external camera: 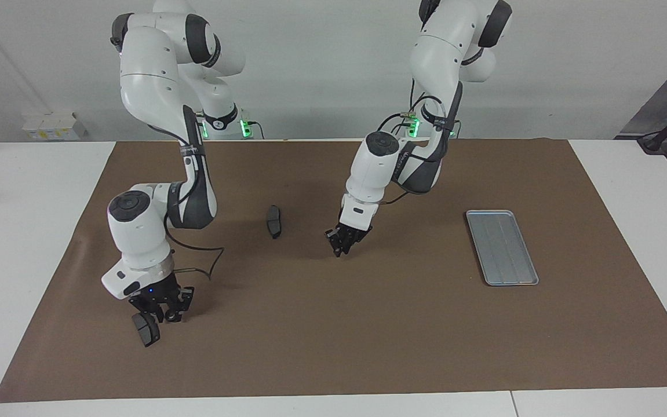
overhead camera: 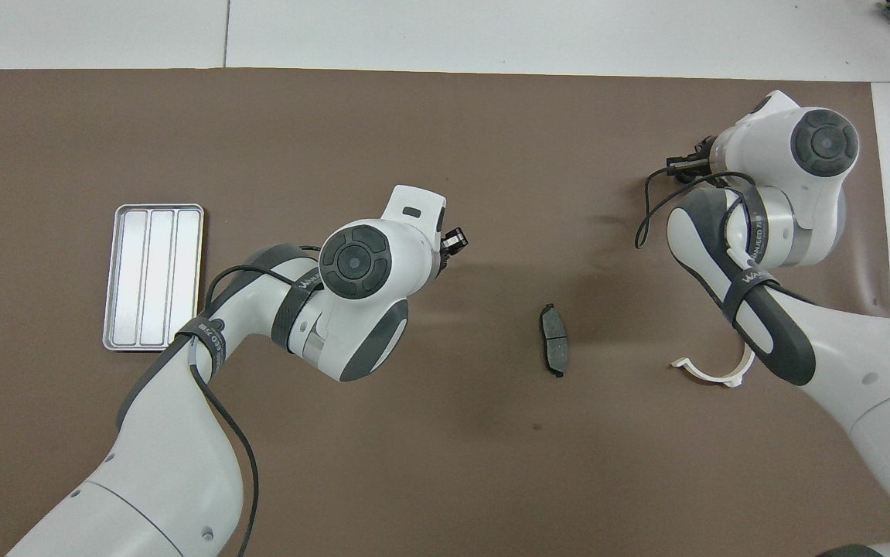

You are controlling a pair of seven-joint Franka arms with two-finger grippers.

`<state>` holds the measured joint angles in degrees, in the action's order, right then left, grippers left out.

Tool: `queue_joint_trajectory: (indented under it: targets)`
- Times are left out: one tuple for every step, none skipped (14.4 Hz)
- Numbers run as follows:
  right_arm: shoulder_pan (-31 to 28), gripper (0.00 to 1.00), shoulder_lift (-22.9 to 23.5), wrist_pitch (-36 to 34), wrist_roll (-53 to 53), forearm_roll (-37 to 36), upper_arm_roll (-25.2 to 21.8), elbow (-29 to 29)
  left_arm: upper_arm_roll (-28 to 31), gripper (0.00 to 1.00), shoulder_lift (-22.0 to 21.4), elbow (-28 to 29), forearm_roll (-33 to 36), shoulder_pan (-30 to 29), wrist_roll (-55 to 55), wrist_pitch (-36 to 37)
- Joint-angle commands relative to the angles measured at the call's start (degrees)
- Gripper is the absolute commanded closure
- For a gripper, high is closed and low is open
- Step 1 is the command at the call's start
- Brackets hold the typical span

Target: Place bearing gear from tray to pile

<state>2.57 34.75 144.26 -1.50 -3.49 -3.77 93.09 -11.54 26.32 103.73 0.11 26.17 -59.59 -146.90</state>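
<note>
Hovering by a brake pad (external camera: 146,330), right gripper (external camera: 162,311) — grip unclear; left gripper (external camera: 342,243) partly open.

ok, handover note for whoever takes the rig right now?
Left gripper: jaws partly open, holding nothing, hanging over bare mat, waiting.
Right gripper: low beside the pile's dark grey curved brake pad, small black ring-shaped bearing gear just under it; cannot tell whether it is released.
Flat silver-grey ridged metal tray: nothing shows in it.
Left to do: confirm the drop, retract.

A ridged, satin metal tray (external camera: 502,248) lies on matt brown mat (external camera: 368,324); brake pads (external camera: 274,221) look dull grey.
</note>
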Motion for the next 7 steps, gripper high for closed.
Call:
queue_joint_trajectory:
  targets:
    - [-0.5,0.13,0.2,-0.7,-0.3,0.4,0.8,-0.5,0.9,1.0,1.0,-0.9,0.9,2.0,-0.6,-1.1]
    - [0.2,0.12,0.1,-0.8,0.0,0.4,0.8,-0.6,1.0,0.76,1.2,-0.9,1.0,2.0,-0.6,-1.1]
    - [0.9,0.12,-0.3,-1.1,0.5,0.4,0.9,-0.8,1.2,0.18,1.1,-1.2,1.0,2.0,-0.6,-0.4]
    - [3.0,0.12,-0.4,-1.3,2.0,0.5,0.9,-0.9,1.5,0.0,1.2,-2.3,1.2,2.0,-0.6,1.4]
    - [5.1,0.13,-0.6,-1.4,3.9,0.4,0.8,-1.0,2.0,0.0,1.2,-4.8,2.0,2.0,-0.6,6.0]
    - [7.1,0.13,-0.8,-1.4,5.9,0.4,0.9,-1.2,2.1,0.0,1.1,-7.5,3.1,1.4,-0.6,10.3]
    - [8.8,0.13,-1.3,-1.4,7.5,0.2,0.8,-1.2,2.4,0.0,0.7,-8.4,4.4,1.0,-0.5,12.1]
